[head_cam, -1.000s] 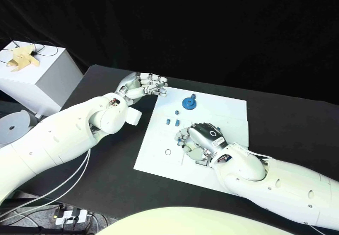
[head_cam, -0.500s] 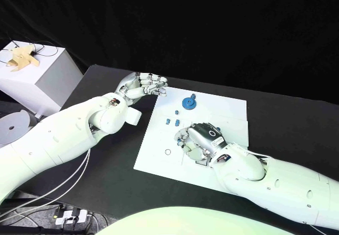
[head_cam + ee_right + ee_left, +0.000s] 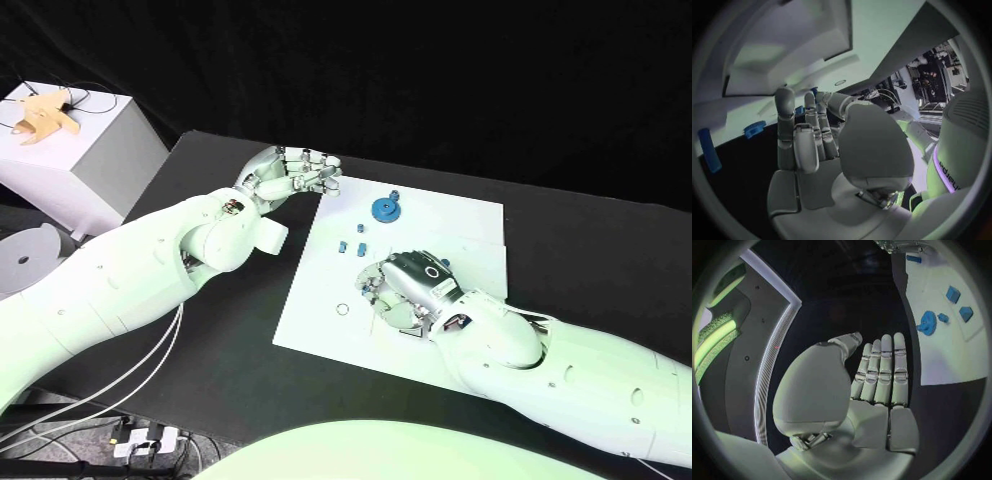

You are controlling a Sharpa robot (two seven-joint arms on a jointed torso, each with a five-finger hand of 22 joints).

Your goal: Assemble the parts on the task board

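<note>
Fingers (image 3: 372, 290) of right hand (image 3: 408, 288) over white task board (image 3: 447, 225), black table (image 3: 245, 370).

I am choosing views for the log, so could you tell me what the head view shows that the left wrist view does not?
Head view alone: the right hand held above the white board, a small ring marked beside it, and the white box off the table. Left wrist view alone: the left hand from behind, fingers straight and together, holding nothing. Both: the board, the blue wheel and small blue pieces nearby.
</note>
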